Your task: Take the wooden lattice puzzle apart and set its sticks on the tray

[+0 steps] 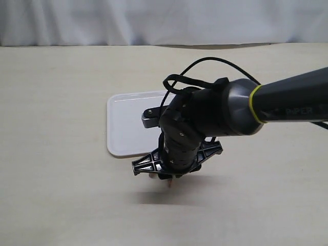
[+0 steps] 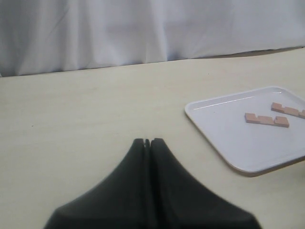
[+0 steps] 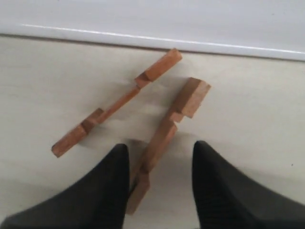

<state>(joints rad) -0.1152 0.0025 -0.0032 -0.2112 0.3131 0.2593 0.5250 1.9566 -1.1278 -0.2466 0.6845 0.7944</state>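
No assembled lattice puzzle shows; the sticks lie apart. Two notched reddish-brown sticks [image 2: 267, 119] [image 2: 288, 110] rest on the white tray [image 2: 228, 138]. Two more sticks lie on the table just off the tray's rim [image 3: 152, 40]: one [image 3: 116, 102] is off to the side, the other [image 3: 169, 133] runs between my right gripper's fingers. The right gripper [image 3: 159, 157] is open, low over that stick, with one finger [image 3: 116, 167] close beside it. In the exterior view this gripper [image 1: 166, 178] points down at the tray's [image 1: 125, 123] near edge and hides those sticks. My left gripper [image 2: 147, 141] is shut, empty, away from the tray.
The pale table [image 1: 61, 169] spreads all round the tray. A white curtain [image 2: 119, 33] hangs along the back edge. The right arm [image 1: 287, 102] and its black cable reach in from the right across the tray's right half.
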